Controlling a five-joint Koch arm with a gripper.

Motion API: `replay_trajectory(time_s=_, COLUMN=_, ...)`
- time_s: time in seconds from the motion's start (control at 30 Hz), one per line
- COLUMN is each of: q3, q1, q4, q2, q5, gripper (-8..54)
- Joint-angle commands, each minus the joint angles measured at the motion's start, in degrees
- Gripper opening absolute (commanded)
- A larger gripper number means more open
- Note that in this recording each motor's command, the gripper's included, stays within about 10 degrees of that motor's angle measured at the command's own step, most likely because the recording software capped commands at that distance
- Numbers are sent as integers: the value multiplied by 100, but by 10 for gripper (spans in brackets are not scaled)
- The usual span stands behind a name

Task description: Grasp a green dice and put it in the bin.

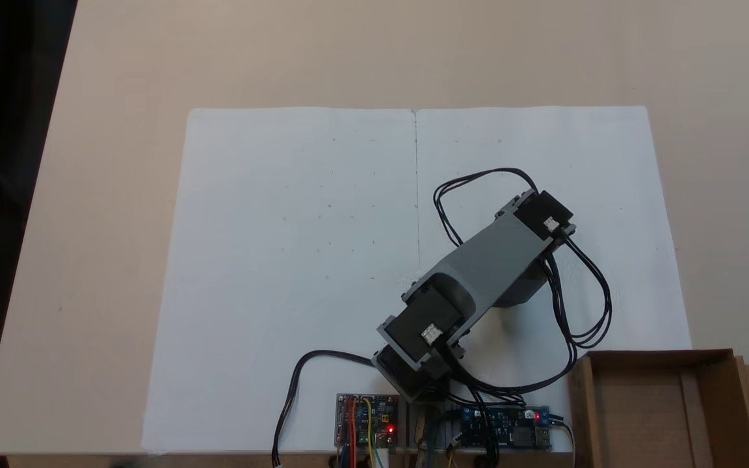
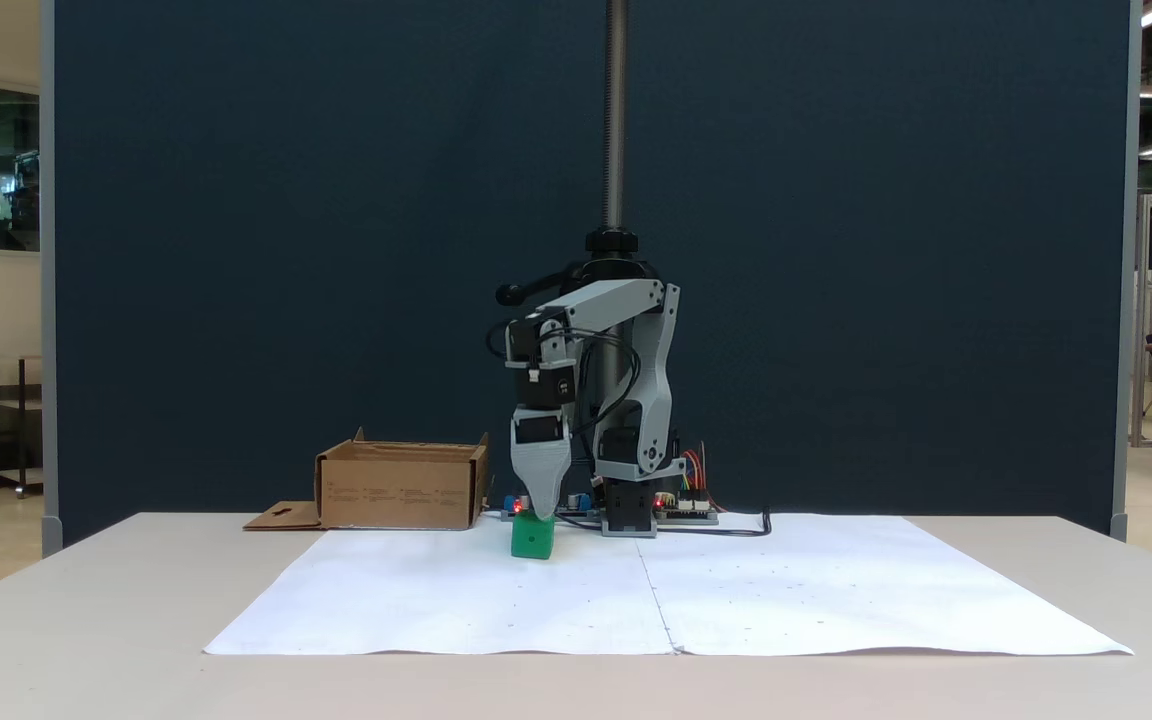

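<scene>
In a fixed view, left to right: the bin (image 2: 401,486) sits on the surface (image 2: 86,600), open side up, flap flat at its left. Just right of it the green dice (image 2: 532,538) rests on the white paper (image 2: 786,590), with the claw (image 2: 540,508) pointing straight down, tip at the dice's top. Only one jaw shows — cannot tell how wide it is or whether it grips. Arm (image 1: 478,273) hides both from above. Risk: an off-centre squeeze could flick the rounded cube away, or a weak hold could drop it short of the bin's wall.

Lab hall: partition screen (image 2: 836,250), exposed circuit boards (image 1: 367,420).
</scene>
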Motion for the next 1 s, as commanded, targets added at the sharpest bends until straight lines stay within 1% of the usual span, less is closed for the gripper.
replay_trajectory(time_s=0.0, q3=-44, q1=44, q4=-272, q2=26, q5=149, gripper=448)
replay_trajectory(time_s=0.53, q3=26, q1=176, q4=-378, q2=-211, q5=272, gripper=439)
replay_trajectory(time_s=0.7, q3=26, q1=343, q4=-519, q2=-220, q5=923, gripper=438)
replay_trajectory(time_s=0.97, q3=26, q1=334, q4=-545, q2=-272, q5=1116, gripper=432)
